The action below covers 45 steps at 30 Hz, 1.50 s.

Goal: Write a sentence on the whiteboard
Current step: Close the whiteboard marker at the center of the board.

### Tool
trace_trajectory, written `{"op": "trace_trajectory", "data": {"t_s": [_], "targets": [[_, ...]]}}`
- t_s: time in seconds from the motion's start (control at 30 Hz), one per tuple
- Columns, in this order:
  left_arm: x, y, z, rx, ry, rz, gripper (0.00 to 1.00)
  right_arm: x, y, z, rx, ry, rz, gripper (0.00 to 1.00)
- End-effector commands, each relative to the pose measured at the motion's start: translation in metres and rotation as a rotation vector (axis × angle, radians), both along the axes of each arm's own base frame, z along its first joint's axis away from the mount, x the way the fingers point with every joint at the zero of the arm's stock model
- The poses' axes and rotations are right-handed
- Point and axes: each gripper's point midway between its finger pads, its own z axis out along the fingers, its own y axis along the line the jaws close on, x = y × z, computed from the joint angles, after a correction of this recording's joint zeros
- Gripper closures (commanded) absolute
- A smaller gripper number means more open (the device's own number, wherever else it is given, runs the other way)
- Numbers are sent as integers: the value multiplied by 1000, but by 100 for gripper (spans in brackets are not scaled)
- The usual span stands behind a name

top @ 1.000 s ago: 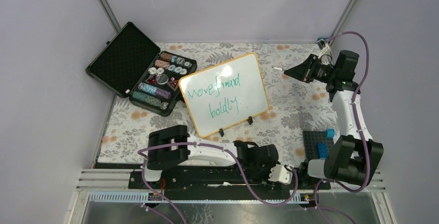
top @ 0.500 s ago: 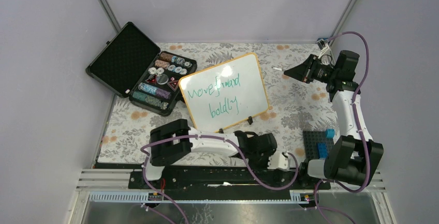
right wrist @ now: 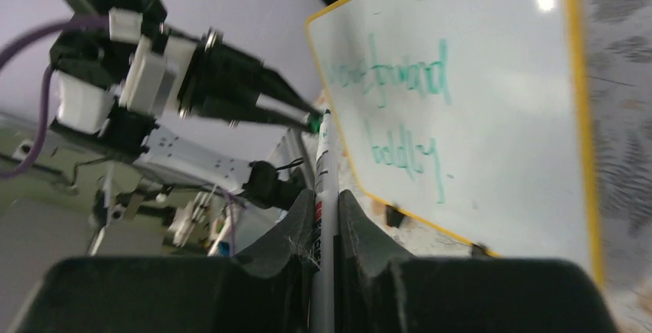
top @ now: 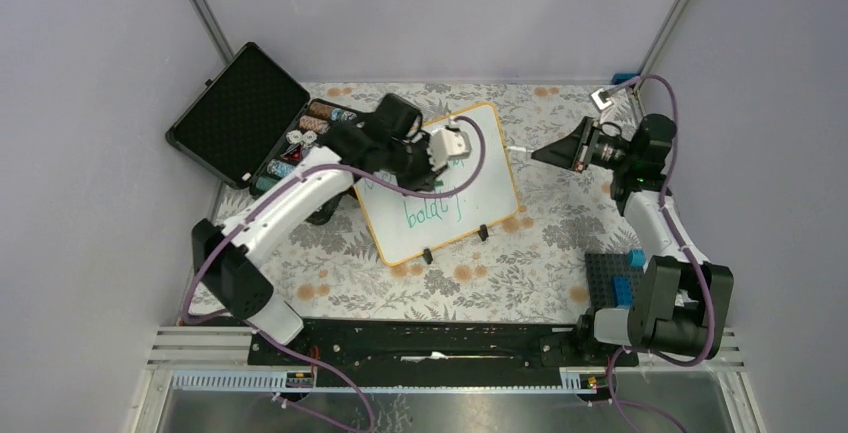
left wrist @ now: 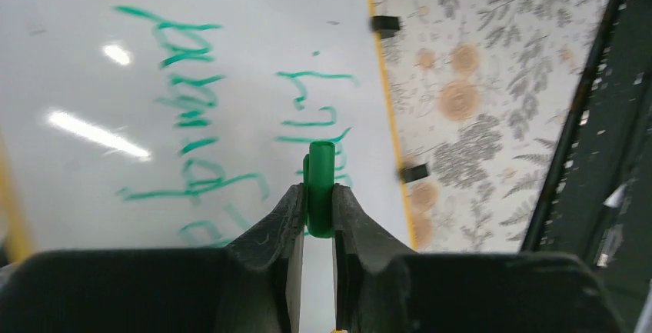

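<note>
Evidently the writing is done and capping looks like the step in hand, judging by the full lines on the whiteboard (top: 492, 168), which stands mid-table, leaning back on two black feet, just beside the case (top: 235, 113). The left gripper (top: 455, 153), reaching over the board and facing it, is clenched on a green cap (left wrist: 321, 187). The right gripper (top: 540, 155) grasps the marker (right wrist: 323, 194), tip aimed leftward. Doing it well calls for turning the cap's mouth to the tip, lining up both axes, then pushing straight, clear of the ink. The sentence (right wrist: 407, 79) reads roughly "Move forward boldly."; print on the barrel is too blurred to read.
</note>
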Motion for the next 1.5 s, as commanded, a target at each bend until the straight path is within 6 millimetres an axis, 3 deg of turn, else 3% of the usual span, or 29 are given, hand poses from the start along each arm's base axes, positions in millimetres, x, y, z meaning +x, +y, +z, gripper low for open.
{"op": "trace_trajectory", "data": {"t_s": [0.0,0.13,0.3,0.63,0.8,1.47], "targets": [[4,31,36,2,-124,-73,100,-41,38,22,23,-86,258,100],[10,40,58,-23,-225,-102,100,-56,61,13,27,-67,358,100],[-5,38,68,-72,-214,-152,100,-72,84,8,31,-64,439,100],[-35,18,90,-225,-124,-266,100,-89,102,-5,25,-30,507,100],[-38,13,97,-248,-119,-290,100,-93,107,-7,20,-27,520,100],[-35,13,63,-103,-143,-266,100,-96,111,-3,19,-32,535,100]]}}
